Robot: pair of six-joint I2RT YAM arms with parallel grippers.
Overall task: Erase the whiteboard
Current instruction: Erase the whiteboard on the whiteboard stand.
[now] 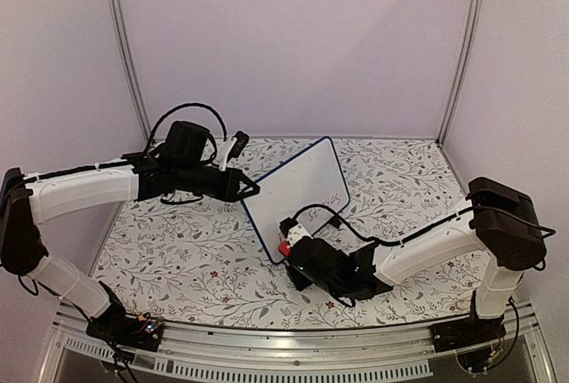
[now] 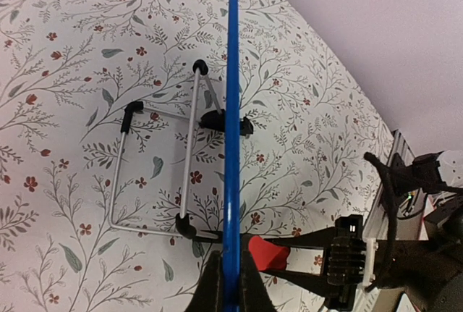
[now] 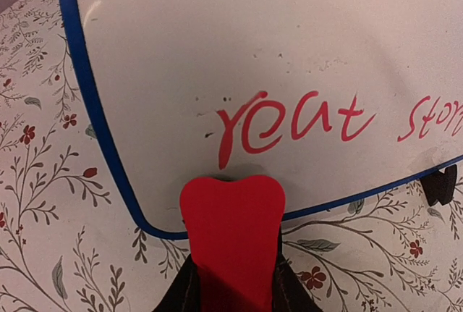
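Observation:
The whiteboard (image 1: pixel 298 192) stands tilted on the floral table, white with a blue rim. Red handwriting (image 3: pixel 289 124) runs along its lower part. My left gripper (image 1: pixel 252 189) is shut on the board's left edge, which shows as a blue line (image 2: pixel 232 109) running up from between the jaws of that gripper (image 2: pixel 231 283). My right gripper (image 3: pixel 231 290) is shut on a red block eraser (image 3: pixel 231 229). The eraser's tip touches the board just below the first red word, near the lower left corner. From above, the eraser (image 1: pixel 284 246) sits at the board's bottom edge.
A wire stand (image 2: pixel 155 174) with black end caps lies behind the board on the table. A black clip foot (image 3: pixel 440 185) holds the board's lower rim. Metal posts (image 1: pixel 124 54) and pale walls close the back and sides.

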